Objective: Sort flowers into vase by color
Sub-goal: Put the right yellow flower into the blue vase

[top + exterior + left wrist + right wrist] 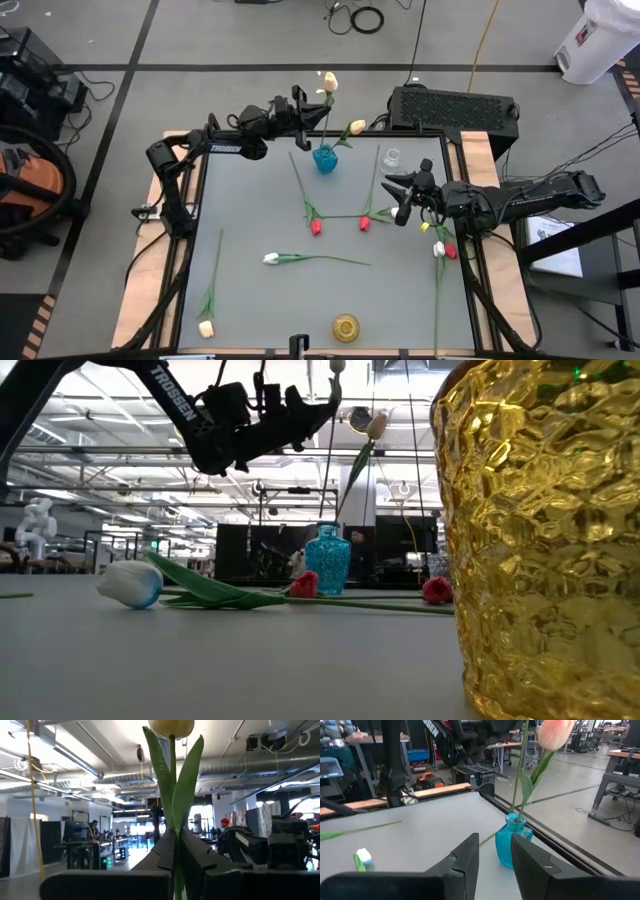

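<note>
From above, my left gripper (308, 108) is clamped on a cream tulip (328, 83) just above the blue vase (325, 159), which already holds one cream tulip (357, 127). My right gripper (400, 200) hovers with parted fingers, holding nothing, beside a red tulip (365, 223).

At table height, the held stem reaches into the vase's narrow neck (328, 530); if it moves sideways, it could catch the rim and tip the vase.

From my left wrist, the fingers (165, 855) pinch stem and leaves together, so a leaf might snag on release.

My right wrist sees the vase just ahead of its spread fingers (465, 857); drifting forward would knock it.
</note>
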Tool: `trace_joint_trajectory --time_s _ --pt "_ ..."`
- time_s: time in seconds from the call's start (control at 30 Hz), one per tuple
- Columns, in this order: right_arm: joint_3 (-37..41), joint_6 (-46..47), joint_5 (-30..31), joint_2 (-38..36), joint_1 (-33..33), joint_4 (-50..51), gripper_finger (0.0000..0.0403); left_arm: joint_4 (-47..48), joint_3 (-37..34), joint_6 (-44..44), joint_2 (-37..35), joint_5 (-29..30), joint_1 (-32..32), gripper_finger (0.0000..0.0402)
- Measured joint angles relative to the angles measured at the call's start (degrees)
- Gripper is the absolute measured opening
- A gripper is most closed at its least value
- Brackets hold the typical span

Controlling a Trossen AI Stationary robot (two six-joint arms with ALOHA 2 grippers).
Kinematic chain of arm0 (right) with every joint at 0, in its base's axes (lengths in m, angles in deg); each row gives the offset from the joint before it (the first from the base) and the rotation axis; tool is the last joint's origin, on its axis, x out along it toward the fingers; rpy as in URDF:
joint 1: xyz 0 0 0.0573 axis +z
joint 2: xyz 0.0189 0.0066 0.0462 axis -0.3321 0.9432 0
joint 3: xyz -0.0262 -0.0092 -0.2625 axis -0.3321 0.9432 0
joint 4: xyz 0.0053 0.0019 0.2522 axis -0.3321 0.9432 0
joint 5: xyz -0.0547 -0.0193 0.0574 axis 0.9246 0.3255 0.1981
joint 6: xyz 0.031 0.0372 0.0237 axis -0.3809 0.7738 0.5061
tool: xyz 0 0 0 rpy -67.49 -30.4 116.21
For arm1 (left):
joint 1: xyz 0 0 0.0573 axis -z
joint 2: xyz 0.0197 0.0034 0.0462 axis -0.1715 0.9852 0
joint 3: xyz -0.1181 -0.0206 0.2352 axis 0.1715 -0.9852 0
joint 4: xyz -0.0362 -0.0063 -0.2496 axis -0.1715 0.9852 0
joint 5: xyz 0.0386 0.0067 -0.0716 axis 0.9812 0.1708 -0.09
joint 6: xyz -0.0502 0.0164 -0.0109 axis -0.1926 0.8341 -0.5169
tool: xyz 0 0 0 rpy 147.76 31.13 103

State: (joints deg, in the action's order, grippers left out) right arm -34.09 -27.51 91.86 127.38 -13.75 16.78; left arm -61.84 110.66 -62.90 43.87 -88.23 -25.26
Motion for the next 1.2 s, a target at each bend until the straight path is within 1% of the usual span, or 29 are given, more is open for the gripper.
trace_joint_trajectory --time_s 0.3,0.43,0.63,0.83,1.2 --pt "0.0 0.0 0.0 2.8 0.0 -0.3 0.0105 2.3 2.3 -0.2 0.0 1.0 0.7 0.0017" --pt "0.0 0.2 0.0 3.6 0.0 -0.7 0.0105 4.6 2.3 1.5 0.5 1.5 1.7 0.0017" --pt "0.0 0.2 0.0 3.6 0.0 -0.8 0.0105 3.5 2.3 2.7 2.5 1.9 2.2 0.0017" --pt "0.0 0.2 0.0 3.6 0.0 -0.8 0.0105 3.0 2.3 2.6 2.6 2.0 2.0 0.0017" --pt "0.0 0.2 0.0 3.6 0.0 -0.8 0.0105 7.2 2.3 2.7 2.6 2.2 2.0 0.0019"
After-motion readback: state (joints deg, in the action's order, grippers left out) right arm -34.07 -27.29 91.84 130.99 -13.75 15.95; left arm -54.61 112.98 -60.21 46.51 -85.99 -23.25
